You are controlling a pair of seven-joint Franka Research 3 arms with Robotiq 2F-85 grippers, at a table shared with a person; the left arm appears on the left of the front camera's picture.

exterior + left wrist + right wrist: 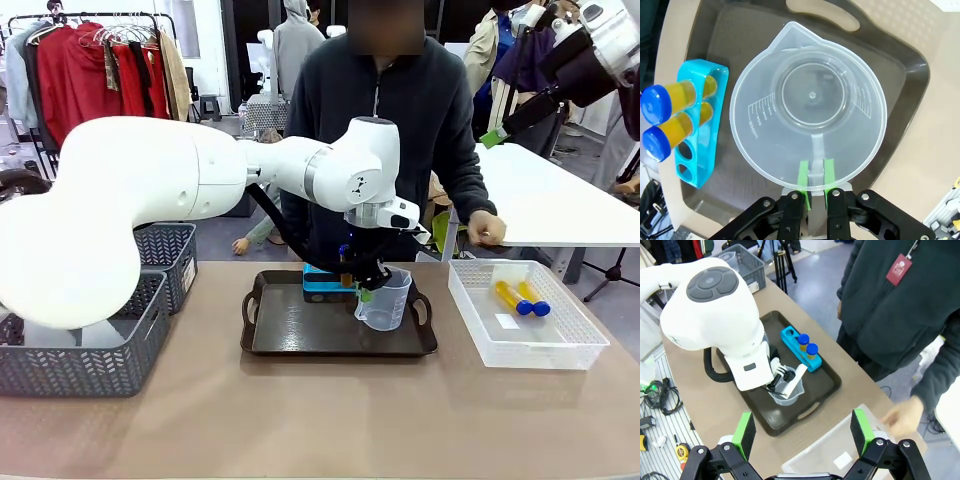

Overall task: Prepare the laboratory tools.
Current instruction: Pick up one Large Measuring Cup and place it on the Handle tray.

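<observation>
A clear measuring beaker (385,300) stands upright over the dark tray (300,335), on it or just above it. My left gripper (815,176) is shut on the beaker's handle, its green pads (802,174) pressing both sides. Beside the beaker (807,100), a blue rack (697,125) holds two amber tubes with blue caps (662,102) (662,137). Two more amber tubes (515,297) (533,297) lie in the white lattice basket (575,345). My right gripper (802,429) hangs open, high above the table's right side, with the beaker (787,387) and rack (800,356) far below.
Two grey mesh baskets (90,365) (170,255) stand at the table's left. A person stands at the far edge behind the tray, one hand (487,230) near the white basket's far side. The left arm (200,175) spans the table's left half.
</observation>
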